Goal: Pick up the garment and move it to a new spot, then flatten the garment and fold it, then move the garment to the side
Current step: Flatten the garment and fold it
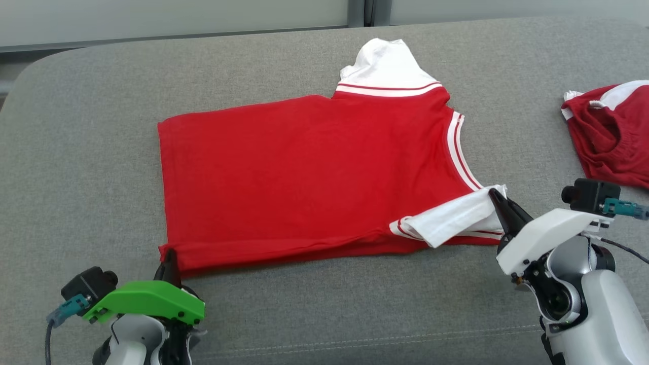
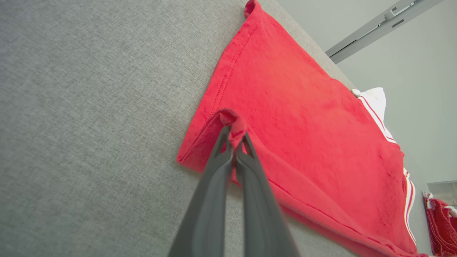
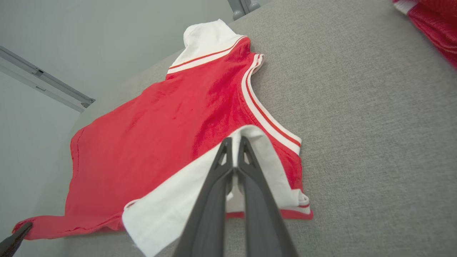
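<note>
Across the grey surface (image 1: 76, 152) the red garment (image 1: 304, 167) is laid flat, its near-left hem corner (image 2: 232, 119) pinched by the closed left hand (image 1: 170, 258) and near-right sleeve (image 1: 446, 220) by the closed right hand (image 1: 499, 203); both should be laid down and let go.

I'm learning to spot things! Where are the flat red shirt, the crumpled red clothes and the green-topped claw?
Flat red shirt with white sleeves (image 1: 314, 172): head view, mid-body.
Crumpled red-and-white garment (image 1: 608, 137): head view, red folds.
Left claw, green-covered (image 1: 170, 252): head view, between fingertips.
</note>
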### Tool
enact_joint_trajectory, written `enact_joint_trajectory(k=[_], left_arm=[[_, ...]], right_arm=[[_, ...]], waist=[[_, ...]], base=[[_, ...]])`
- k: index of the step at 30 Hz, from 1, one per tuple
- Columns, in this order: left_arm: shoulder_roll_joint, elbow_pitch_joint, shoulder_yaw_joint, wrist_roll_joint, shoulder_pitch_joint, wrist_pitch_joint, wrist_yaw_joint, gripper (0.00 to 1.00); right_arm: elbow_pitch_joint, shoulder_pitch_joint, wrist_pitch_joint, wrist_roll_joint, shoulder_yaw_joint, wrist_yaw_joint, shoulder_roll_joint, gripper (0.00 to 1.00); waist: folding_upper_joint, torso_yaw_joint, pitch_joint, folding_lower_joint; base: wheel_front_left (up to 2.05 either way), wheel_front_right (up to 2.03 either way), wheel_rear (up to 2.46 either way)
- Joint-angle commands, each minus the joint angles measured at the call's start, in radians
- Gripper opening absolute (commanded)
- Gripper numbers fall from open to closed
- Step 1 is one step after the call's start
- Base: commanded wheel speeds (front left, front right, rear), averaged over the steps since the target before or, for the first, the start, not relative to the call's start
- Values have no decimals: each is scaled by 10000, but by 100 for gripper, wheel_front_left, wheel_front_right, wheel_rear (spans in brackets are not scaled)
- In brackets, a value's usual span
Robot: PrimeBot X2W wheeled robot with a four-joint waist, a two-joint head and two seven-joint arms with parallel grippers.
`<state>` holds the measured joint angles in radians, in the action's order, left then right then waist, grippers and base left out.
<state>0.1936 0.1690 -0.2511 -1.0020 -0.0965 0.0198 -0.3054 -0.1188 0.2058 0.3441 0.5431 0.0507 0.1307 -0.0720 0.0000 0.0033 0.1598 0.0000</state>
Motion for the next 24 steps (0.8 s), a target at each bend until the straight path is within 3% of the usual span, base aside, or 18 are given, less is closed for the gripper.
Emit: enact_joint_trajectory(k=[1, 16, 17, 19, 20, 21, 22, 24], left_arm=[[-25, 187, 74, -8, -348, -15, -121, 0], [-194, 1914, 118, -41, -1742, -104, -255, 0], [-202, 2002, 121, -28, -1824, -80, -248, 20], [-239, 2153, 103, 1, -1993, -68, -218, 62], [-250, 2210, 104, 41, -2076, 6, -201, 100], [-266, 2286, 107, 51, -2155, 10, -205, 100], [-287, 2352, 114, 52, -2236, 57, -173, 100], [-266, 2466, 68, 131, -2367, 115, -107, 100]], right_arm=[[-287, 355, -63, -111, -38, -1, -40, 0], [-3630, 2897, -694, -342, -780, -1, -137, 0], [-3800, 3024, -764, -334, -817, -1, -139, 0], [-4162, 3238, -891, -325, -871, -1, -154, 29], [-4343, 3351, -965, -323, -885, -1, -156, 45], [-4503, 3455, -1034, -317, -904, -1, -154, 87], [-4664, 3565, -1125, -307, -893, -1, -151, 100], [-4935, 3772, -1318, -239, -867, -1, -124, 100]], waist=[[0, -24, 102, 0], [0, -123, 428, 0], [0, -118, 440, 0], [0, -103, 456, 0], [0, -96, 459, 0], [0, -91, 462, 0], [0, -88, 466, 0], [0, -83, 471, 0]], base=[[0, 0, 0], [0, 0, 0], [0, 0, 0], [0, 0, 0], [0, 0, 0], [0, 0, 0], [0, 0, 0], [0, 0, 0]])
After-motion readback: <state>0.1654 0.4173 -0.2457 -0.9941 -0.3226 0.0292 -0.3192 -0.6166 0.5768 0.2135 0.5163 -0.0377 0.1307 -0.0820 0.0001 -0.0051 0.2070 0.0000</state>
